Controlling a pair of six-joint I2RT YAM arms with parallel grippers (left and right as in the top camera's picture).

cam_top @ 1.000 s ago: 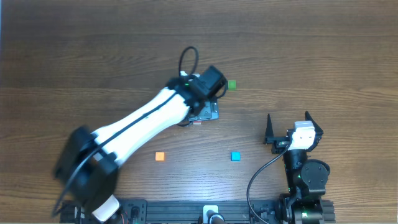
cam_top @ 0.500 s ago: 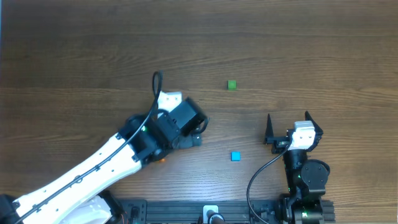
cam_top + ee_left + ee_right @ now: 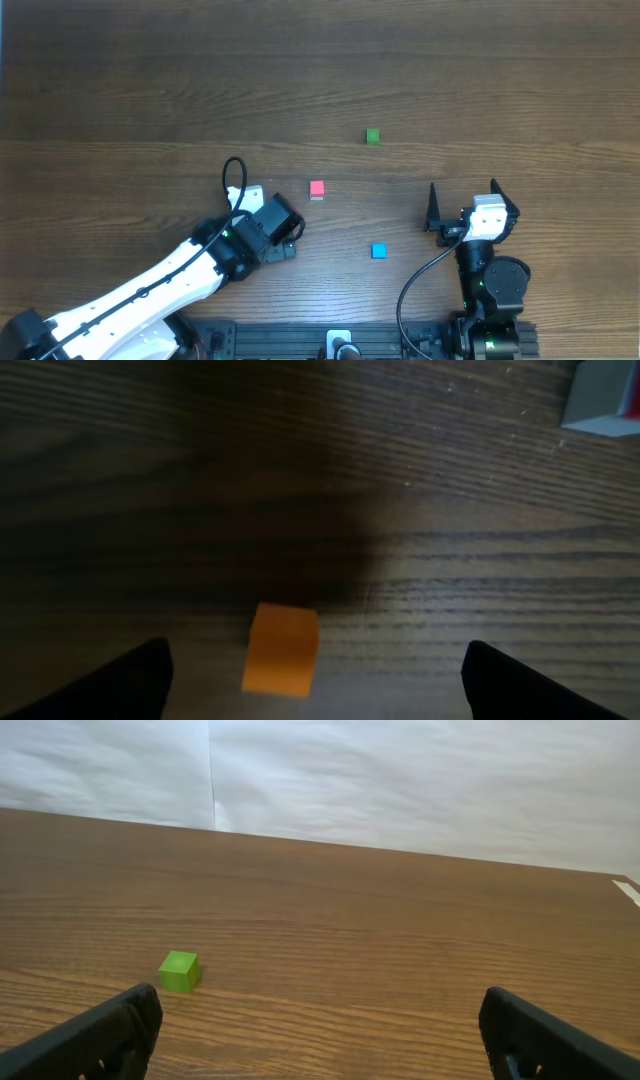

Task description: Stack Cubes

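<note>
A pink cube [image 3: 317, 189] lies near the table's middle, and its corner [image 3: 605, 400] shows in the left wrist view. A green cube [image 3: 373, 136] [image 3: 180, 970] sits farther back, to the right. A blue cube [image 3: 378, 251] rests near the front. My left gripper [image 3: 272, 240] hangs open just above an orange cube [image 3: 282, 650], which lies on the wood between its spread fingers [image 3: 130, 682]. The left gripper [image 3: 315, 690] holds nothing. My right gripper [image 3: 465, 205] [image 3: 320, 1050] stands open and empty at the right, pointing towards the table's back.
The wooden table [image 3: 150, 90] is bare across the back and left. A white wall [image 3: 420, 780] stands beyond the table's far edge. The arms' base rail [image 3: 340, 342] runs along the front edge.
My left arm has drawn back from the pink cube towards the front left and now hovers over the orange cube. The pink cube is uncovered. The right arm has not moved.
</note>
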